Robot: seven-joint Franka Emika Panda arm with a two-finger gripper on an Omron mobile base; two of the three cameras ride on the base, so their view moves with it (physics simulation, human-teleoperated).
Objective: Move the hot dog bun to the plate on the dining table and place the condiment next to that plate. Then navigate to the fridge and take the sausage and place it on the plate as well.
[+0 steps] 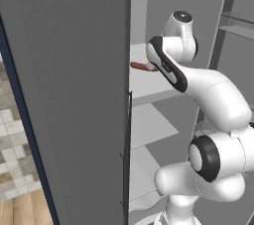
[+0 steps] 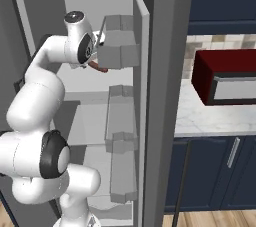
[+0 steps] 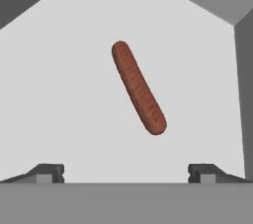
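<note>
A: Status?
B: Arm is inside the fridge. Gripper has jaws spread wide, holding nothing. Sausage lies alone on the pale shelf, ahead of the tips, not touched.
A: Approach?
B: Sausage sits diagonal betw. the tips. Recommend rolling the wrist so the jaws cross its short axis, then lower over the mid-section and close.
A: Obstructions?
B: Door bins close to the wrist on the right; fridge side wall on the left. Tight exit, withdraw straight back.
</note>
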